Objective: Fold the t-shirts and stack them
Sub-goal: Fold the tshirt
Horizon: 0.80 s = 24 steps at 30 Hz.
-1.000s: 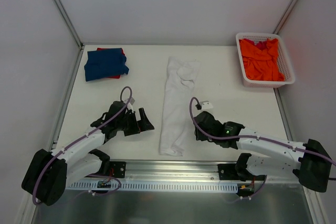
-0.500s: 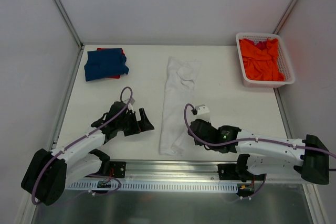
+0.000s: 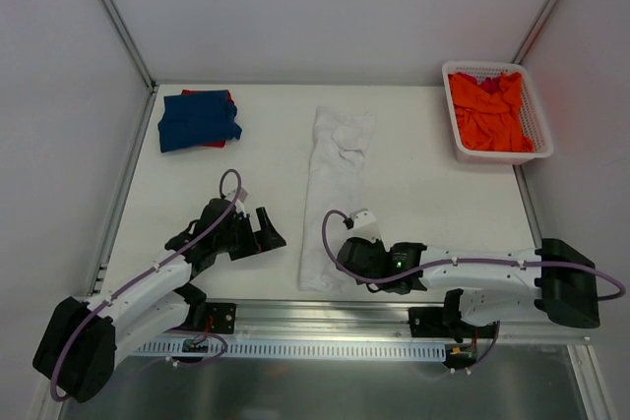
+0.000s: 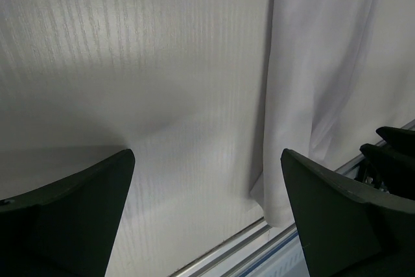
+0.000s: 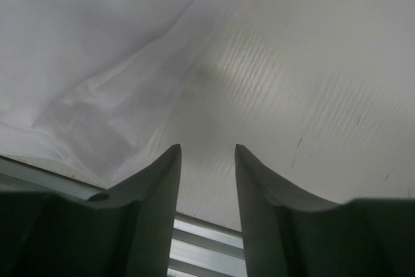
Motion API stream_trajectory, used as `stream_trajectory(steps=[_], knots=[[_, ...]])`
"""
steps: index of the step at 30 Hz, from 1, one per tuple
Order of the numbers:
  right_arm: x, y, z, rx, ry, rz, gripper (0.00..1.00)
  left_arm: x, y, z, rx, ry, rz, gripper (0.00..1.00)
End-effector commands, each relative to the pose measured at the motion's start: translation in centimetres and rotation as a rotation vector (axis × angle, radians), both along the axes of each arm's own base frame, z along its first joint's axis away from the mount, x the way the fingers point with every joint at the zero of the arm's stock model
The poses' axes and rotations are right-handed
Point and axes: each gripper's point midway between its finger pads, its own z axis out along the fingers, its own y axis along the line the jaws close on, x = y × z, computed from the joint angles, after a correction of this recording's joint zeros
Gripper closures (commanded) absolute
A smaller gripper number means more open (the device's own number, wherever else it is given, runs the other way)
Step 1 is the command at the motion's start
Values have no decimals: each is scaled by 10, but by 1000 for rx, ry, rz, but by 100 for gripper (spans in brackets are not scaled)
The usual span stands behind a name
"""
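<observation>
Found the dark blue t-shirt (image 3: 199, 120) folded at the far left corner of the table (image 3: 423, 164), lying on the red t-shirt (image 3: 221, 95), of which only thin edges showed. Saw the left gripper (image 3: 274, 230) low over bare tabletop nearer the front, well apart from that pile, jaws spread wide with nothing in them. Found the white t-shirt (image 3: 335, 184) stretched as a long narrow strip down the middle of the table, from the far side to the near edge, between the two arms. Through the left wrist camera, made out its long edge and near corner in the right part of the gap between the fingers (image 4: 78, 212), apart from both. Saw the right gripper (image 3: 342, 258) just beside the strip's near right corner and pointed at it, jaws parted only a little, gripping nothing. Through the right wrist camera, saw bare table between the fingertips and white cloth ahead and to their left. Could not tell whether cloth and fingers touched. Noted at the far right corner a white lattice basket (image 3: 502, 157) with the orange t-shirt (image 3: 487, 115) bunched inside, well apart from both grippers.
</observation>
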Motion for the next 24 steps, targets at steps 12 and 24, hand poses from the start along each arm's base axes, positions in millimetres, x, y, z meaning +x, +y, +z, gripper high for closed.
stream_trajectory(steps=[12,24], knots=[[8,-4,38,93,-171,-123,36,-2,-19,-13,95,41,-39,1],[6,-22,33,521,-92,-248,34,-2,-53,-18,54,57,-98,1]])
